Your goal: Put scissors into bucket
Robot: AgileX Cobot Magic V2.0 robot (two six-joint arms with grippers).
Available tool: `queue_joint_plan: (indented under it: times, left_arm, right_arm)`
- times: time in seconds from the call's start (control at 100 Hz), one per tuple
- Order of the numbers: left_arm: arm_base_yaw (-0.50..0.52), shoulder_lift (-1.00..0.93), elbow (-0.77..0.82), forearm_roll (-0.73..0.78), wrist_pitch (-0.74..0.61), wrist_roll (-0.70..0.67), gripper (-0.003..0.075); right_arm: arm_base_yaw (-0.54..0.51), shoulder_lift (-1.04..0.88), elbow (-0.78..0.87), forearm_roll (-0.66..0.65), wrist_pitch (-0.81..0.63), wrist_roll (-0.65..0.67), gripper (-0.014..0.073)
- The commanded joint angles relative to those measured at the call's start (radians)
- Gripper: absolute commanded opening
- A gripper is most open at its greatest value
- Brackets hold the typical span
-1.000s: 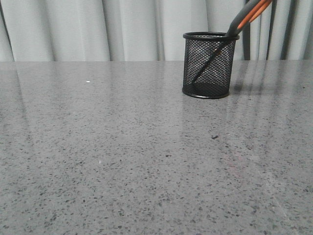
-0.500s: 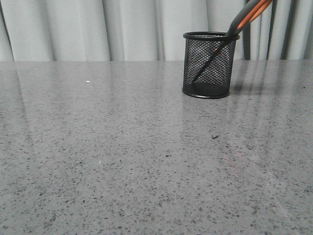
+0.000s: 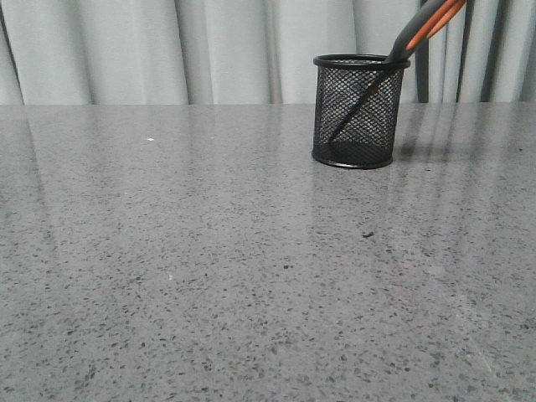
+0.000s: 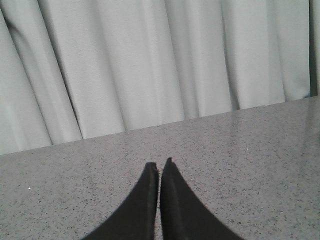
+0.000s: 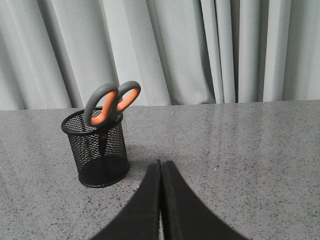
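The black mesh bucket [image 3: 356, 111] stands upright on the grey table at the back right. The scissors [image 3: 423, 27] rest inside it, blades down, leaning against the rim with the grey and orange handles sticking out to the upper right. In the right wrist view the bucket [image 5: 96, 150] and the scissors' handles [image 5: 111, 102] show clearly. My right gripper [image 5: 160, 162] is shut and empty, apart from the bucket. My left gripper [image 4: 159, 162] is shut over bare table, holding nothing. Neither gripper shows in the front view.
A speckled grey table [image 3: 209, 251] fills the front view. Pale curtains [image 3: 209, 50] hang behind its far edge.
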Motion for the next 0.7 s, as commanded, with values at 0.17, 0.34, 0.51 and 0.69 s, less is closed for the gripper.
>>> queue_joint_plan:
  times: [0.17,0.34,0.51,0.69]
  left_arm:
    - [-0.006,0.01,-0.003,0.431,-0.098,-0.47,-0.002]
    - [-0.006,-0.04,0.076,1.001,-0.225,-1.1,-0.002]
    - [-0.006,-0.156,0.194,1.078,-0.276,-1.137,-0.002]
    - [-0.006,-0.256,0.284,1.13,-0.284,-1.137,-0.002]
  right_arm:
    - [-0.004,0.009,-0.028,-0.001,-0.066,-0.008,-0.007]
    - [-0.004,0.009,-0.028,-0.001,-0.066,-0.008,-0.007]
    - [-0.004,0.009,-0.028,-0.001,-0.066,-0.008,-0.007]
    - [-0.004,0.009,-0.028,-0.001,-0.066,-0.008,-0.007]
